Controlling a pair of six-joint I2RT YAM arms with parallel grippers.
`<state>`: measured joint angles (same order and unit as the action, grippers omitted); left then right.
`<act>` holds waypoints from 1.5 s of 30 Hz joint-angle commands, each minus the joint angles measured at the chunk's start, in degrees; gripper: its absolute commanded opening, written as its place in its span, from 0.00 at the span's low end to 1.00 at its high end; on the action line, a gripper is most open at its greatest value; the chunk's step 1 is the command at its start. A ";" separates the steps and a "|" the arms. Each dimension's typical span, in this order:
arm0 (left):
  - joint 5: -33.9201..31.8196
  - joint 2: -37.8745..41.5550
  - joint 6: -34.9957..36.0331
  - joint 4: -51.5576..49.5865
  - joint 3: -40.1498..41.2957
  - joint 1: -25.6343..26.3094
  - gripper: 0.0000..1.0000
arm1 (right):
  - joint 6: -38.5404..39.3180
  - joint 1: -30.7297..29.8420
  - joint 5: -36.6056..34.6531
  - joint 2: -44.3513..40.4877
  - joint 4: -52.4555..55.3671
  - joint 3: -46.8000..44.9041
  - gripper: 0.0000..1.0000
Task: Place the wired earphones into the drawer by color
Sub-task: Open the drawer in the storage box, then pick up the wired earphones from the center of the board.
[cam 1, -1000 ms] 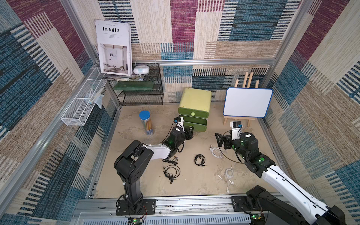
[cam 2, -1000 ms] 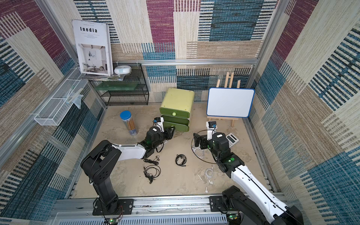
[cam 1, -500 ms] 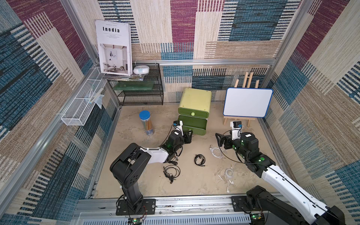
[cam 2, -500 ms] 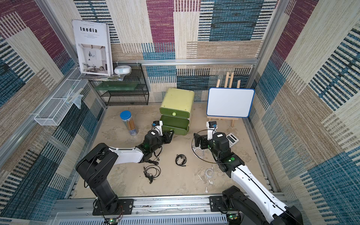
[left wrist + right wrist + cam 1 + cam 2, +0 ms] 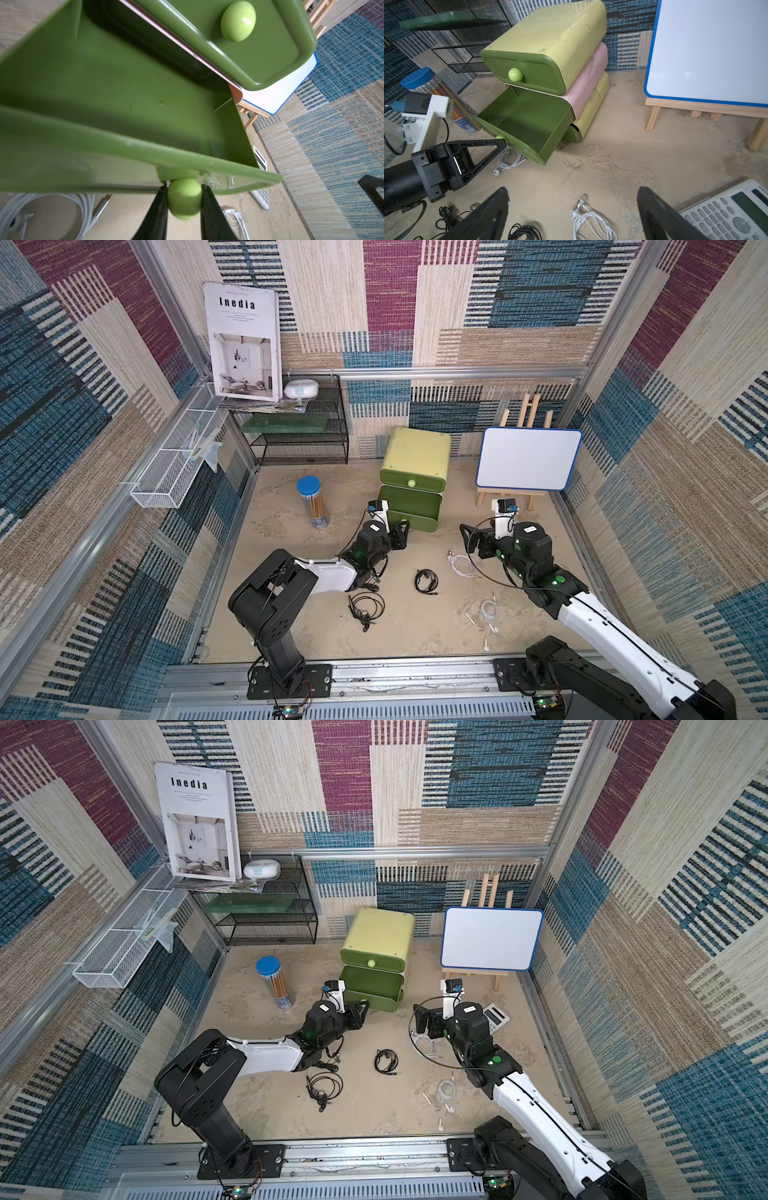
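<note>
- Overall, the sandy desk (image 5: pixel 415 639) carries everything, with one arm rising from each near corner.
- The black wire shelf (image 5: pixel 299 439) stands in the far left corner. The whiteboard (image 5: pixel 528 458) on its wooden easel (image 5: pixel 505 494) stands in the far right corner.
- The green drawer unit (image 5: pixel 417 450) sits at the middle of the far edge, and its top drawer is shut.
- The middle drawer (image 5: pixel 527 116) is pulled out toward the near edge, its green floor in plain sight in both wrist views.
- The pencil jar (image 5: pixel 313 504) with a blue lid stands upright, left of the drawer unit.
- The left fingers (image 5: pixel 400 531) are clamped on the middle drawer's pale green knob (image 5: pixel 184 199), one on each side.
- The right fingers (image 5: pixel 471 539) are spread wide and hold nothing. They hang high over the desk, to the right of the drawer unit.
- The calculator (image 5: pixel 494 1017) lies near the right edge, beside the right arm.
- The wired earphones in view lie on the desk.
  - One white set (image 5: pixel 508 159) is just beneath the open drawer's front.
  - One white set (image 5: pixel 459 564) is below the right fingers, and another (image 5: pixel 482 614) is nearer the near edge.
  - One black set (image 5: pixel 426 580) lies mid-desk and another (image 5: pixel 365 608) beside the left arm.
  - A third black set (image 5: pixel 446 216) is partly hidden under that arm.
</note>
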<state>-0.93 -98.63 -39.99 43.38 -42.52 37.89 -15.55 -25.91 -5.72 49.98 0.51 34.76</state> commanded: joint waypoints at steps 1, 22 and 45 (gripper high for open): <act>-0.95 0.32 0.89 1.11 0.07 0.00 0.17 | -0.36 0.03 0.26 -0.20 0.01 -0.18 1.00; -3.78 6.45 1.38 -7.58 1.33 -0.01 0.59 | -1.19 0.03 1.05 -0.52 2.25 -1.13 1.00; -10.42 37.97 6.25 -47.53 8.98 -0.01 0.99 | -11.23 0.12 0.71 12.06 12.17 -1.63 0.88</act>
<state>-10.72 -62.08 -35.51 2.07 -33.76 37.95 -24.84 -25.87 -2.15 61.14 10.52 32.88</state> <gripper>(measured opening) 0.995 0.883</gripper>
